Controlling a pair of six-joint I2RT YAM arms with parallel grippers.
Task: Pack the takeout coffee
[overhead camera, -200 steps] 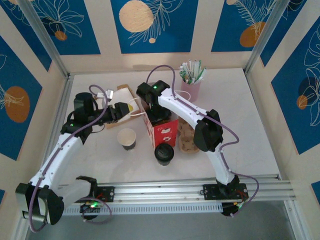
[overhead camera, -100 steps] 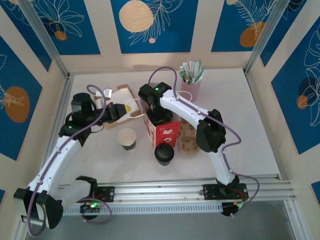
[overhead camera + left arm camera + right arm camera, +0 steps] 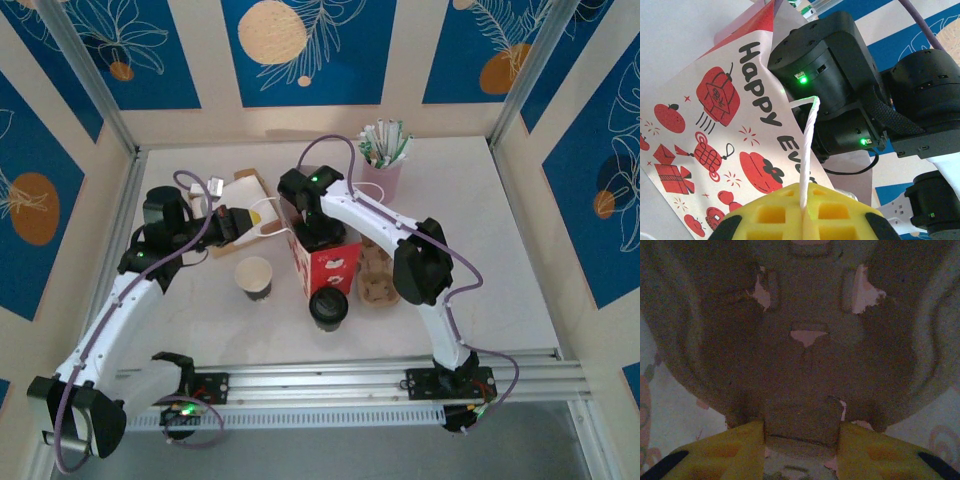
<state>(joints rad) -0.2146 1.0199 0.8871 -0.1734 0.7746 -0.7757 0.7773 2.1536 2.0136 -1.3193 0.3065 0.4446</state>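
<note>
Nearest me, the lidded coffee cup stands on the table just in front of the red paper bag. An open paper cup stands to its left. Both are outside the bag, so no coffee is packed yet.

The change is at the left gripper. A second ago its yellow fingers were parted near the bag. Now they are pressed together on the bag's white twisted-cord handle, and the arm has stayed about where it was. I judge this holds the bag's mouth open and steady.

The right gripper reaches down inside the bag. In its dim wrist view a pulp cup carrier lies right in front of it, and the fingers stand either side of a rib of that carrier. I cannot tell whether they grip it or have let go. The arm has barely moved.

Another pulp carrier lies to the right of the bag. At the far edge stands a pink cup of straws.
</note>
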